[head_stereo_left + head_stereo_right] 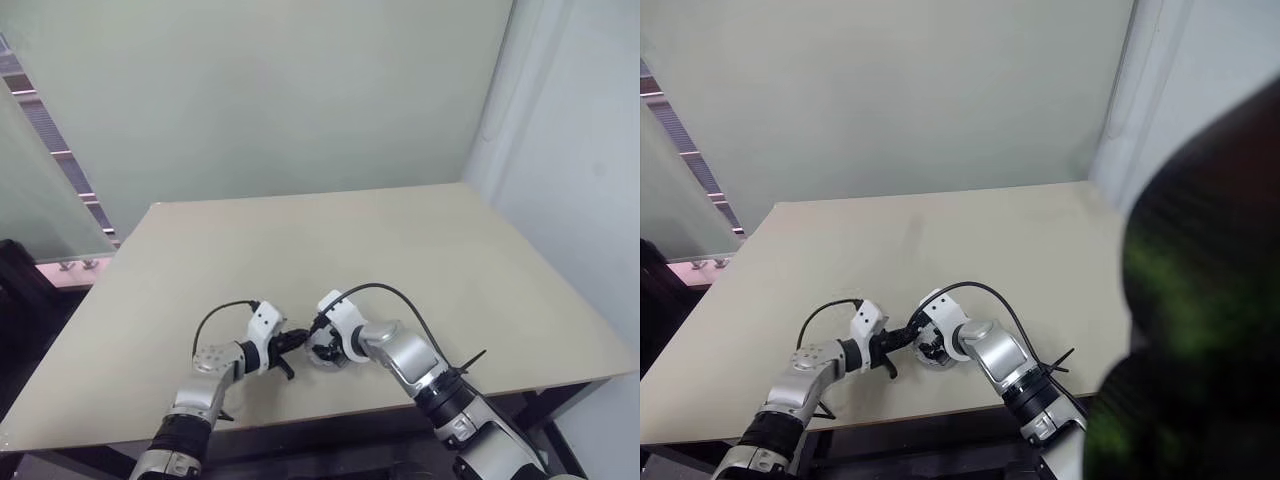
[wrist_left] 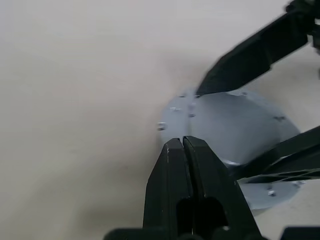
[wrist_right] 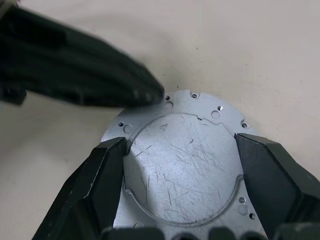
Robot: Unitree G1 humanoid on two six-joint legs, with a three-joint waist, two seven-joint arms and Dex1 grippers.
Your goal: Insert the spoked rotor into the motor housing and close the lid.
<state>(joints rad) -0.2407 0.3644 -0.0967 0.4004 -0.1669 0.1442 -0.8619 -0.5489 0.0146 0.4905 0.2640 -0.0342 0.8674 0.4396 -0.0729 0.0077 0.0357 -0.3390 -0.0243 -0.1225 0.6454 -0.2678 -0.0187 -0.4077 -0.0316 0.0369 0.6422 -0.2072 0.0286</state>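
Note:
A round grey metal disc (image 3: 182, 165) lies flat on the table near its front edge. Its upper face is scratched, with a raised circle and small holes around the rim. No spokes or windings show on it, and I cannot tell which of the task's parts it is. My right gripper (image 3: 180, 145) straddles it, one black finger (image 3: 105, 175) against each side of the disc. My left gripper (image 2: 182, 142) is shut on nothing, its tip touching the disc (image 2: 235, 130) at the rim. In the left eye view the two grippers meet at the disc (image 1: 325, 357).
The beige table (image 1: 350, 240) stretches far back and to both sides of the grippers. A pale wall stands behind it and a glass panel (image 1: 40, 190) at the left. A dark blurred shape (image 1: 1200, 330) covers the right side of the right eye view.

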